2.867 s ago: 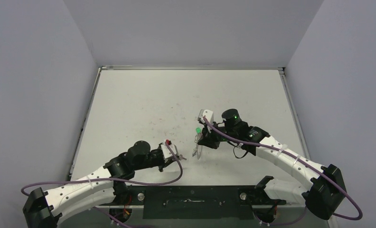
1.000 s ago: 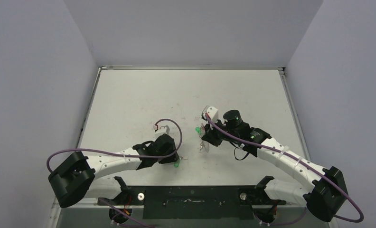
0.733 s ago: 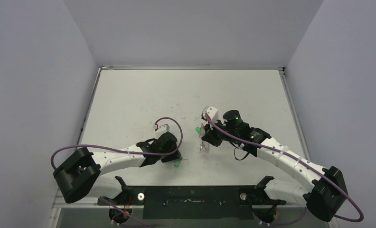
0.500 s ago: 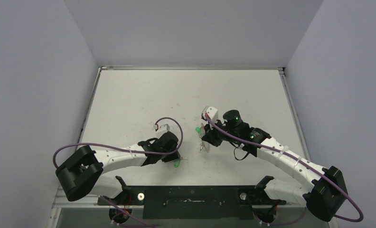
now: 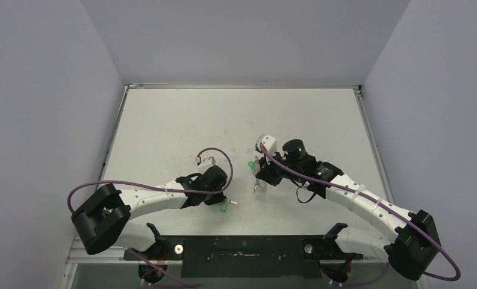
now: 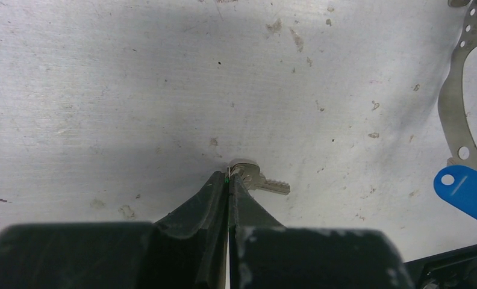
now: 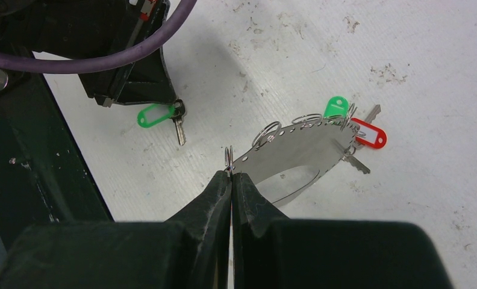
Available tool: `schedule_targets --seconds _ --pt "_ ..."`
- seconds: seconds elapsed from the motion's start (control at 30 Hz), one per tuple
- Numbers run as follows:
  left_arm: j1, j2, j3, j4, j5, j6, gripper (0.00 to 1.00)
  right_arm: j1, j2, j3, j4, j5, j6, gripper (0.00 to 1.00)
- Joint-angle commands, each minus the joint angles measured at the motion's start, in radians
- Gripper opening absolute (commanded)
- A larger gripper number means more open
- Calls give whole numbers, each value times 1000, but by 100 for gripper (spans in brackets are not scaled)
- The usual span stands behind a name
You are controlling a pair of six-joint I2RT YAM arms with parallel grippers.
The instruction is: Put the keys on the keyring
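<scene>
Pickup step: the left gripper point(image 6: 228, 180) has its jaws pinched on a green-tagged key point(image 6: 260, 180) near the bench's point(image 5: 182, 120) near edge. It likely must lift the key toward the keyring point(image 7: 296, 150), which the right gripper point(image 7: 231, 174) clamps.

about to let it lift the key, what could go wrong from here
The left gripper pinches the green-tagged key only by its head, so it may slip or swivel when lifted. The right gripper holds the keyring at its rim alone, so the hoop could pivot when the key is pushed on.
</scene>
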Motion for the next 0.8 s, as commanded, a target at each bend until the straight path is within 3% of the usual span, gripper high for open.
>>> schedule_targets --seconds 0.0,0.17,0.43,0.77 --pt "2 -37 51 -49 -34 40 0 4 13 8 30 -15 10 0" --pt "2 -77 68 -90 -54 131 0 4 7 11 29 -16 2 0" --pt "3 -231 99 -144 -55 400 0 4 -3 15 40 -46 -3 0" --pt "2 -489 11 36 139 771 0 5 -19 -3 85 -128 -20 0"
